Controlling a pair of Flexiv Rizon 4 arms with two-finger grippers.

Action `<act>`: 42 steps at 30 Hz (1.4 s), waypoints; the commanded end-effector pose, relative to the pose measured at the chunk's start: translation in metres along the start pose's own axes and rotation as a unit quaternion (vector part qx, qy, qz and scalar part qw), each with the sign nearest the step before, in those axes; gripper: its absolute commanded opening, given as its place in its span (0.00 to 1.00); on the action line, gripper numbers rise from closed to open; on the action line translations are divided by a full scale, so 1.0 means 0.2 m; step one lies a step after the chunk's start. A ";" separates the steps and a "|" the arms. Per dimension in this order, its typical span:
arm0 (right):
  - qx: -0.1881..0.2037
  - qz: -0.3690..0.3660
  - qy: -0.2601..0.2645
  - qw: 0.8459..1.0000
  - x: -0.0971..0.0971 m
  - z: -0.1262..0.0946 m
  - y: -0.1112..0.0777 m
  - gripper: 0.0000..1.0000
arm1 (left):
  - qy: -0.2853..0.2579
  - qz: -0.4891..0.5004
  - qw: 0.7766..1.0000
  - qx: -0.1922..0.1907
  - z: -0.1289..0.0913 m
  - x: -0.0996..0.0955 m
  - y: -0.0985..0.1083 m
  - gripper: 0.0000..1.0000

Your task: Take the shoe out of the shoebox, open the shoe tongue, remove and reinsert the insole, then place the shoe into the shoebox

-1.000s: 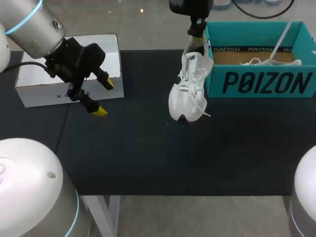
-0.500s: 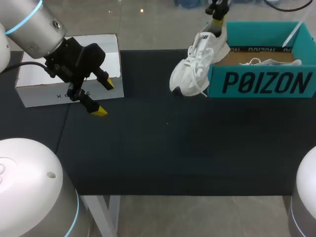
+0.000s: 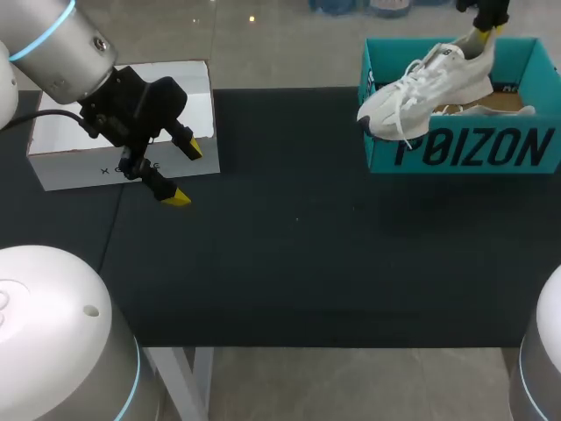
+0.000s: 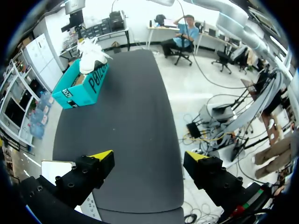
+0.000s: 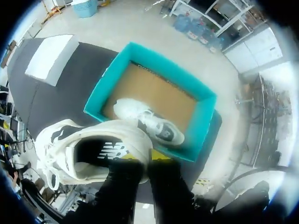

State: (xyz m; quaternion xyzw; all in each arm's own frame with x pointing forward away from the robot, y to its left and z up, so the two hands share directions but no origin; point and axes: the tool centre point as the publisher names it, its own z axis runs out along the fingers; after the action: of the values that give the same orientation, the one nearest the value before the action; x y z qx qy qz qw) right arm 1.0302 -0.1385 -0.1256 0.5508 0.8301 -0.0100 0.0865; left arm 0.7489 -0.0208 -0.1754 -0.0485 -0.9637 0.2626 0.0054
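Since a second ago the right arm has lifted the white lace-up sneaker (image 3: 429, 88) from hanging toe-down over the table, just left of the shoebox, and carried it up and to the right. The left arm has not moved.

The black table (image 3: 289, 263) spreads across the near and middle ground. At its left, the left gripper (image 3: 184, 173) hangs over the table with its yellow-tipped fingers spread wide and nothing between them; its own wrist view shows the same wide gap (image 4: 148, 156) above the bare table (image 4: 131, 116). Just behind it lies a white cardboard box (image 3: 123, 123).

At the far right stands the teal cardboard shoebox (image 3: 465, 149), lid off. The sneaker now hangs over its left end, toe pointing left past the box's left wall, heel higher and to the right, laces dangling in front of the front wall. Whether it touches the rim, I cannot tell. The right gripper (image 3: 480, 35) pinches the heel collar from above; in the right wrist view its fingers (image 5: 121, 177) close on the heel of the sneaker (image 5: 93, 149). A second white sneaker (image 5: 149, 123) lies on its side on the brown floor of the shoebox (image 5: 106, 81).
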 end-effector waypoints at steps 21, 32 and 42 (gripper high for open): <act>-0.010 0.164 0.009 0.986 -0.21 0.02 0.08 0.00 | 0.001 0.000 1.000 -0.001 0.00 0.00 0.00 1.00; 0.001 0.263 0.015 0.965 -0.50 0.19 0.05 0.00 | 0.001 0.000 1.000 -0.001 0.00 0.00 0.00 1.00; 0.007 0.297 0.011 0.955 -0.57 0.37 -0.05 0.00 | 0.001 0.000 1.000 -0.001 0.00 0.00 0.00 1.00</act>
State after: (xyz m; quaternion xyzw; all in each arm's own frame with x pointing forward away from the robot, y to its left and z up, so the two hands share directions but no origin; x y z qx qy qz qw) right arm 1.0775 -0.2530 -0.1730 0.7726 0.6308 0.0105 0.0710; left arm 0.7489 -0.0208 -0.1754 -0.0485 -0.9637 0.2626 0.0054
